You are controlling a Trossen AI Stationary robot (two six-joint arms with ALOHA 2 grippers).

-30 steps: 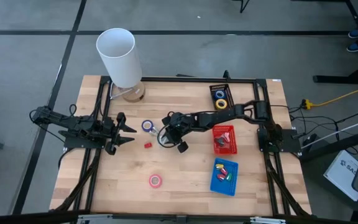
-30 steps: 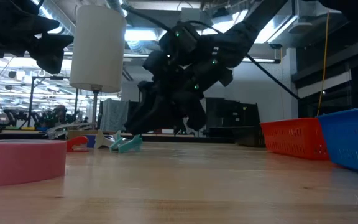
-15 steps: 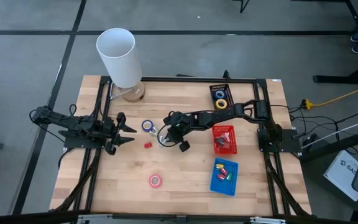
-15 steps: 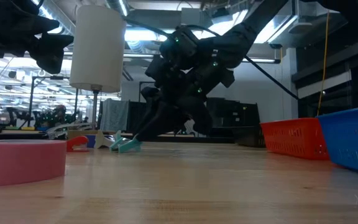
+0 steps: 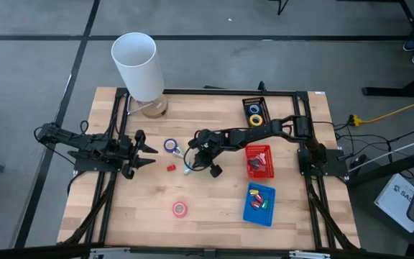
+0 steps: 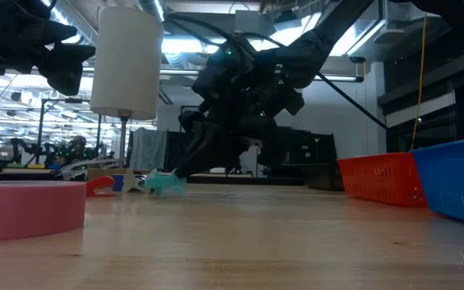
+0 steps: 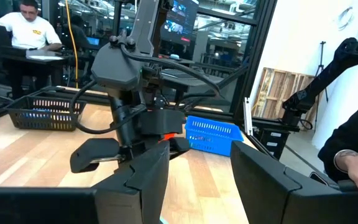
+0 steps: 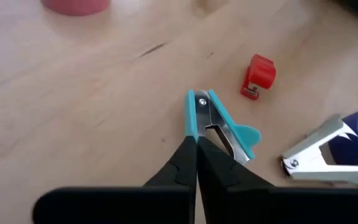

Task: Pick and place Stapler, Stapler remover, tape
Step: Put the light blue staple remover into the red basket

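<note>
Right tool (image 8: pixel 196 144), fingers clenched together, touches the teal staple remover (image 8: pixel 219 124) at frame centre; likely light, slippery; grip its wings.

Black jointed arms (image 5: pixel 257 131) (trailing cables)

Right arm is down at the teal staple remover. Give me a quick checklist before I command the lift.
1. Right gripper on target: ok, its tips sit at one end of the teal staple remover.
2. Fingers closed: ok, they are pressed together.
3. Firm hold on the staple remover: cannot tell.
4. Staple remover off the table: not ok, the low view shows it lying flat.
5. Neighbours clear: ok, the red stapler and the white staple remover lie apart from it.
6. Left gripper out of the way: ok, open and waiting at the table's left side.
</note>
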